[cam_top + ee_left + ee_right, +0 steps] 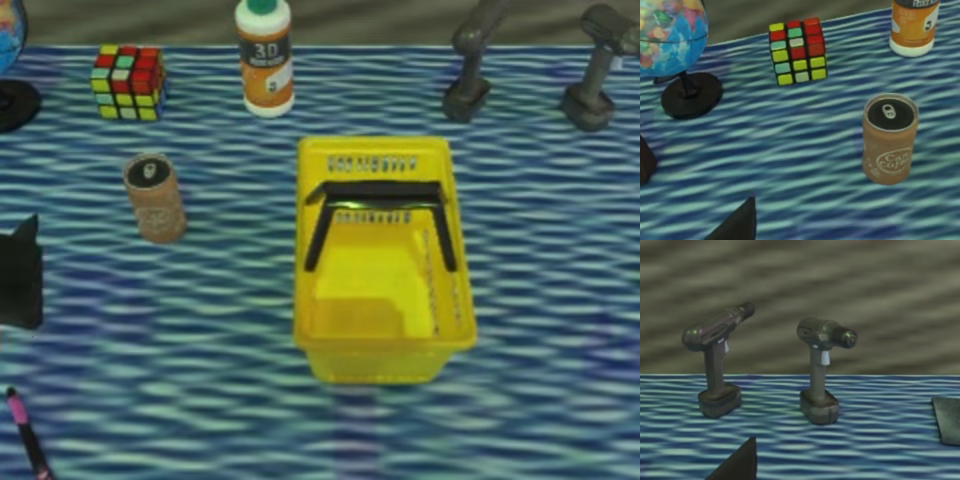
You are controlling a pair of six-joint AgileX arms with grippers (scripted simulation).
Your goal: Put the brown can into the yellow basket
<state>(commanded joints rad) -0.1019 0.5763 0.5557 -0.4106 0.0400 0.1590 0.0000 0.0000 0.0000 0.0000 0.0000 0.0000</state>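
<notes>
Our can (155, 198) stands upright on the table's left side, well left of the basket (383, 262). Our left gripper (20, 272) at the left edge is nearer. We cannot tell how its fingers stand

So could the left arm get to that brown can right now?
Probably yes. The can stands upright on the table's left side, apart from the cube and bottle, with open cloth around it. The left wrist view looks straight at it.
</notes>
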